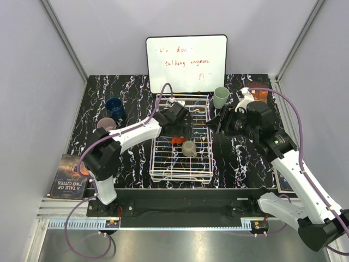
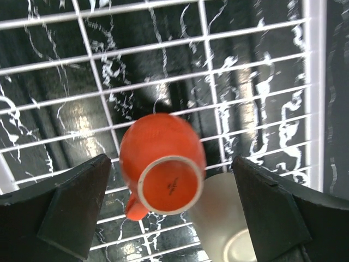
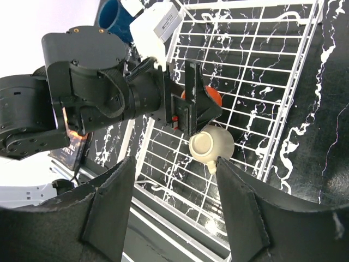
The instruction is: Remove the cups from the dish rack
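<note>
Left gripper (image 2: 172,180) is down inside the rack (image 1: 180,178), jaws wide. The orange cup (image 2: 163,164) sits between the fingers with a gap on each side, so no contact is seen. The cup stands upside down on the rack wires, base ring facing up, handle to the lower left in the left wrist view.

The taupe cup (image 3: 211,143) is also in the rack, just beside the orange one on its right and slightly nearer the front. It is upside down too, with its handle pointing toward the near edge.

Right gripper (image 3: 174,164) hovers above the table (image 1: 136,164) by the rack's right side, jaws wide and holding nothing.

Three cups are out on the table. The blue cup (image 1: 115,107) is left of the rack, toward the back. The pink cup (image 1: 106,124) is just in front of it. The mint cup (image 1: 221,97) stands upright by the rack's far right corner.

A whiteboard (image 1: 186,64) with red writing leans against the back wall. A book (image 1: 68,176) lies at the near left edge.
</note>
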Robot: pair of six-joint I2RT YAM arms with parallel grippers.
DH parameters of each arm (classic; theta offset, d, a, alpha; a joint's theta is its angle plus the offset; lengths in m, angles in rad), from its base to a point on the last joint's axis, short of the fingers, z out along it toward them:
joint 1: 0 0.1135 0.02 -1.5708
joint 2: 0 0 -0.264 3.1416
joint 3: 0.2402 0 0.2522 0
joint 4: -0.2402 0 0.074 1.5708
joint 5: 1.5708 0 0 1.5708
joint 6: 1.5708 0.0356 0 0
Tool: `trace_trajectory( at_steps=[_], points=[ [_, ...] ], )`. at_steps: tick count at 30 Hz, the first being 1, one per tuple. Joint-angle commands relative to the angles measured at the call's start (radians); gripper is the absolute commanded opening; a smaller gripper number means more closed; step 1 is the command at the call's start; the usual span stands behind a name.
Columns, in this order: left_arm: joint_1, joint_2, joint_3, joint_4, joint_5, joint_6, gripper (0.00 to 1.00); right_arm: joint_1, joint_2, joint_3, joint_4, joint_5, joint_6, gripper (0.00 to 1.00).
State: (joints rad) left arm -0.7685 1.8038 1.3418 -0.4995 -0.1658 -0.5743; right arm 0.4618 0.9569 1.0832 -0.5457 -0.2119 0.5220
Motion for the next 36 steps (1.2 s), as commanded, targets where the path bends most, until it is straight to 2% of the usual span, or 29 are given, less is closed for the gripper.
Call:
trace_trajectory(
  at_steps=[1, 5, 7, 8, 9, 11, 12, 15, 16, 17, 21, 27, 30, 32, 34, 36],
  points=[
    [0.003, -0.005, -0.016, 0.029, -0.001, -0.016, 0.99, 0.005, 0.02, 0.009, 0.032, -0.018, -0.024, 0.68],
    [0.003, 0.012, -0.013, 0.03, 0.005, -0.01, 0.95, 0.005, 0.026, 0.001, 0.035, -0.009, -0.019, 0.68],
    [0.003, 0.02, -0.015, 0.03, 0.005, -0.007, 0.82, 0.003, 0.026, 0.0, 0.035, -0.006, -0.017, 0.68],
    [0.003, 0.023, -0.016, 0.03, 0.005, -0.009, 0.72, 0.003, 0.025, 0.001, 0.035, -0.006, -0.016, 0.68],
    [0.005, 0.026, -0.018, 0.03, 0.005, -0.01, 0.56, 0.003, 0.025, -0.002, 0.035, -0.006, -0.017, 0.68],
    [0.006, 0.032, -0.018, 0.03, 0.015, -0.01, 0.44, 0.005, 0.022, -0.003, 0.035, -0.004, -0.017, 0.68],
    [0.008, 0.034, -0.016, 0.03, 0.018, -0.009, 0.34, 0.005, 0.02, -0.006, 0.033, -0.004, -0.014, 0.68],
    [0.008, 0.031, -0.016, 0.03, 0.026, -0.006, 0.17, 0.005, 0.016, -0.014, 0.035, 0.0, -0.011, 0.68],
    [0.008, 0.026, -0.018, 0.03, 0.026, -0.004, 0.06, 0.005, 0.013, -0.016, 0.035, 0.0, -0.013, 0.68],
    [0.008, 0.023, -0.02, 0.029, 0.025, -0.002, 0.0, 0.003, 0.011, -0.016, 0.035, 0.002, -0.01, 0.68],
    [0.008, -0.03, -0.026, 0.021, 0.017, 0.004, 0.0, 0.005, 0.008, -0.011, 0.036, 0.006, -0.011, 0.68],
    [0.017, -0.24, 0.017, 0.004, 0.034, 0.005, 0.0, 0.003, 0.017, 0.011, 0.036, 0.04, -0.007, 0.69],
    [0.05, -0.354, 0.01, 0.073, 0.126, -0.019, 0.0, 0.005, 0.022, 0.009, 0.052, 0.039, 0.019, 0.69],
    [0.092, -0.435, -0.022, 0.183, 0.245, -0.071, 0.0, 0.003, 0.023, 0.001, 0.076, 0.019, 0.032, 0.69],
    [0.141, -0.481, -0.101, 0.278, 0.383, -0.151, 0.0, 0.003, 0.023, -0.009, 0.107, -0.001, 0.053, 0.69],
    [0.172, -0.529, -0.197, 0.45, 0.477, -0.22, 0.0, 0.005, 0.019, -0.022, 0.13, -0.038, 0.064, 0.66]
  ],
)
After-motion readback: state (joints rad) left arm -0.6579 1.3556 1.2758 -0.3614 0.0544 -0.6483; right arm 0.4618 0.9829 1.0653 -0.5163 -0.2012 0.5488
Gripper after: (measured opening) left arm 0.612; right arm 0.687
